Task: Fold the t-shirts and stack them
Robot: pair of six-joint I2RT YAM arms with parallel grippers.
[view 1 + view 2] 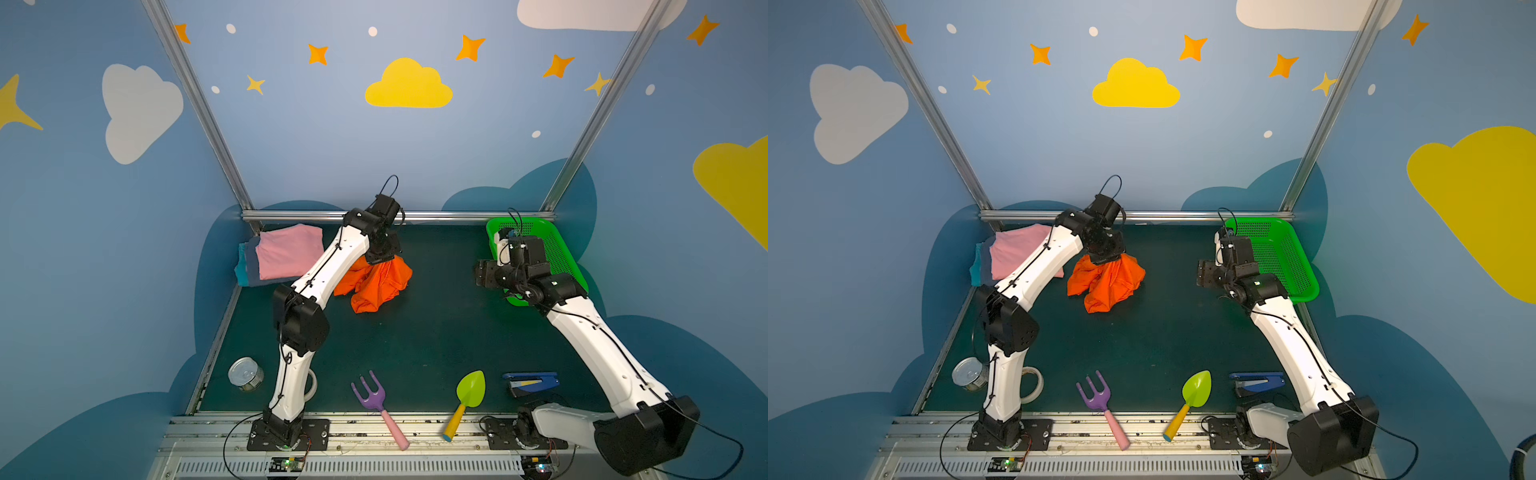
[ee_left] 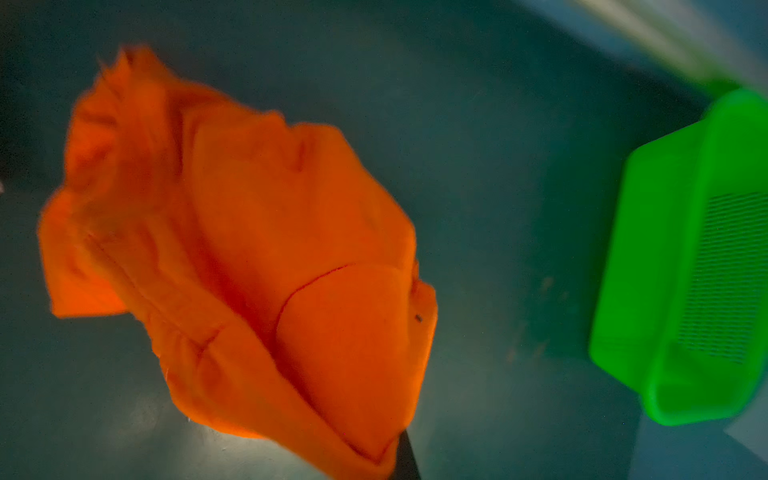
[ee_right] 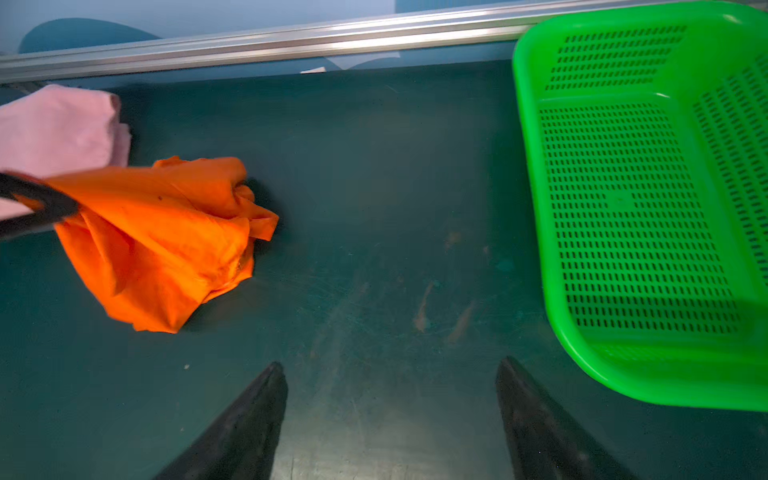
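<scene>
While blue walls point(image 1: 332, 158) ring tabletop point(image 1: 436, 332), left hand point(image 1: 382, 261) pinches orange t-shirt point(image 1: 376, 286).

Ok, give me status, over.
Left tool shut on the orange t-shirt, crumpled, not folded. Right tool open, empty, beside the green basket. Folded stack far left, pink shirt on top. Nothing seen blocking.

Both top views are bright and sharp, with wide-angle bowing toward the edges. The left wrist view is dim and smeared; the orange t-shirt point(image 2: 257, 249) blurs, and a pale patch beside it may be glare. The right wrist view is clearer, with a soft shadow beside the orange t-shirt.
</scene>
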